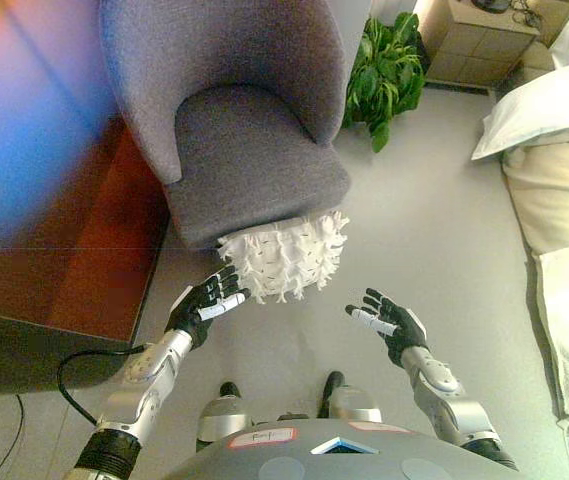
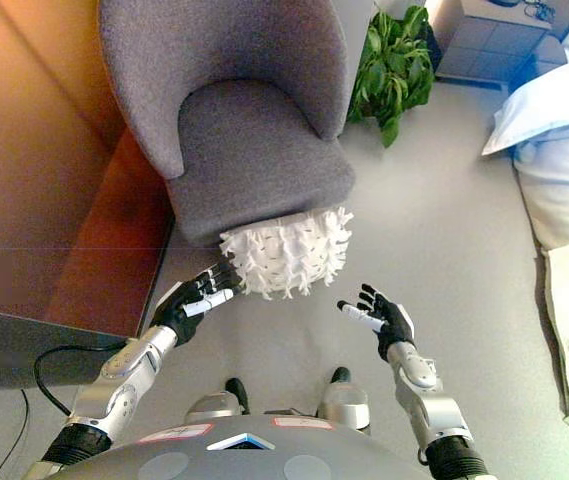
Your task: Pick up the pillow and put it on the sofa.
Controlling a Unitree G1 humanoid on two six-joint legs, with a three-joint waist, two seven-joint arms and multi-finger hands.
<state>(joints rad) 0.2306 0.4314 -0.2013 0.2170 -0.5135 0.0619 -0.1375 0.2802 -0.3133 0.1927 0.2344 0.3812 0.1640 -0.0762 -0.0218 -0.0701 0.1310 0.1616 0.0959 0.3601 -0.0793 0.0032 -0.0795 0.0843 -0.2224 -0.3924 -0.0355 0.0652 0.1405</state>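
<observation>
- Left eye view: the white spiky pillow (image 1: pixel 284 255) sits at centre frame, on the floor and leaning against the front edge of the grey sofa (image 1: pixel 249 150), which fills the upper middle.
- The left hand (image 1: pixel 204 305) comes in from the lower left, fingers spread wide, its tips just beside the pillow's lower left corner, holding nothing.
- The right hand (image 1: pixel 389 322) is at lower right of centre, fingers loosely spread and empty, clearly apart from the pillow.
- A green plant (image 1: pixel 389 65) stands at upper right, and a bed (image 1: pixel 554 190) with pale bedding runs down the right edge.
- Right eye view: same story. The pillow (image 2: pixel 286 250) rests against the sofa (image 2: pixel 249 150) front, with the left hand (image 2: pixel 196 300) at its lower left edge and the right hand (image 2: pixel 379 315) still short of it.
- My read: this is the reach, with the pick-up not yet made.
- Next, both hands need to close in on opposite sides of the pillow, squeeze, then lift it up and onto the seat cushion.
</observation>
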